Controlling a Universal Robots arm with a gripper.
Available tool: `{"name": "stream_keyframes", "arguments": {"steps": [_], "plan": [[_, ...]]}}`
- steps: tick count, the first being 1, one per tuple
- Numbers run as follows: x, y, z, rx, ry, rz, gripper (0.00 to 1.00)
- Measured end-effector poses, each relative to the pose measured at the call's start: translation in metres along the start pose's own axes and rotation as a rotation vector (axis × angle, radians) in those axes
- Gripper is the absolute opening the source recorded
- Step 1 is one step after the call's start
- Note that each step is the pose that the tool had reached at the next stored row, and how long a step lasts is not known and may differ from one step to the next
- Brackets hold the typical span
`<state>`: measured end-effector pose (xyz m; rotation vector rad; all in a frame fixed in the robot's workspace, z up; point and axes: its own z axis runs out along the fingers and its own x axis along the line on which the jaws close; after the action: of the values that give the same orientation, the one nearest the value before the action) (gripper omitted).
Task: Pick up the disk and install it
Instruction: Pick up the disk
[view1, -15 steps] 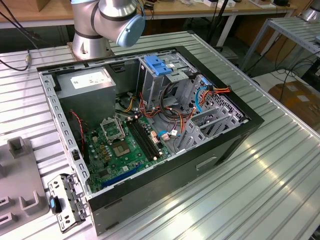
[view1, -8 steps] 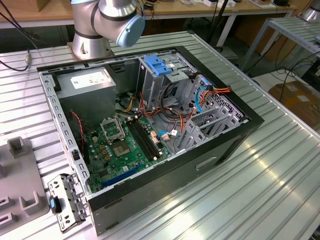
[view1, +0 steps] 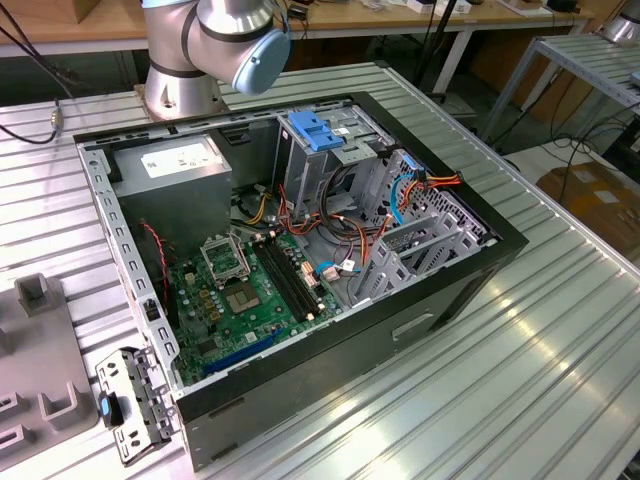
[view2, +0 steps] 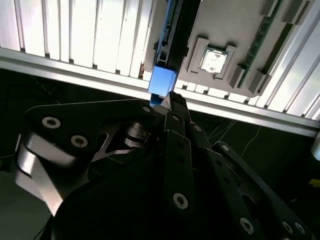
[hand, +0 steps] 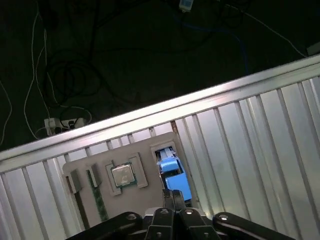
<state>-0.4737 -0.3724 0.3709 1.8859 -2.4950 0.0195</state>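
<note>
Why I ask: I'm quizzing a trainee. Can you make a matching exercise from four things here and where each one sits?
Things:
1. disk
2. chip
3. motherboard
4. latch

Places:
A. on top of the cage
B. on the floor of the case
C. in the square pocket of the tray
D. in the tray's slot, at the gripper

Pairs: 1-D, 2-C, 3-B, 4-A

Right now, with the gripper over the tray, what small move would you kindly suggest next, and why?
Probably open the gripper first, then lower it over the disk. The disk stands on edge in the tray beside the CPU. The gripper sits right at its blue end, but it is shut and not holding the disk.
</note>
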Motion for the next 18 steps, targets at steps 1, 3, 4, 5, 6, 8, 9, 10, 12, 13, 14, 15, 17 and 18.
{"name": "stream_keyframes", "arguments": {"steps": [1, 3, 4, 5, 6, 8, 9, 10, 12, 13, 14, 15, 17, 18], "plan": [[-0.0002, -0.0003, 0.0011, 0.0004, -0.0001, -0.018, 0.11], [-0.0009, -0.0004, 0.0032, 0.0007, -0.0001, -0.041, 0.17], [-0.0014, -0.0004, 0.0047, 0.0010, 0.0000, -0.051, 0.17], [-0.0018, -0.0006, 0.0061, 0.0012, 0.0006, -0.058, 0.24], [-0.0021, -0.0008, 0.0080, 0.0015, 0.0008, -0.065, 0.29], [-0.0024, -0.0011, 0.0114, 0.0019, 0.0012, -0.079, 0.36], [-0.0025, -0.0012, 0.0130, 0.0021, 0.0014, -0.088, 0.42], [-0.0028, -0.0012, 0.0168, 0.0023, 0.0014, -0.101, 0.48], [-0.0032, -0.0014, 0.0233, 0.0028, 0.0013, -0.124, 0.60], [-0.0033, -0.0014, 0.0251, 0.0029, 0.0013, -0.130, 0.60], [-0.0033, -0.0014, 0.0268, 0.0030, 0.0013, -0.135, 0.66], [-0.0034, -0.0014, 0.0296, 0.0031, 0.0014, -0.142, 0.66], [-0.0045, -0.0012, 0.0355, 0.0033, 0.0013, -0.151, 0.66], [-0.0048, -0.0012, 0.0373, 0.0034, 0.0013, -0.154, 0.66]]}}
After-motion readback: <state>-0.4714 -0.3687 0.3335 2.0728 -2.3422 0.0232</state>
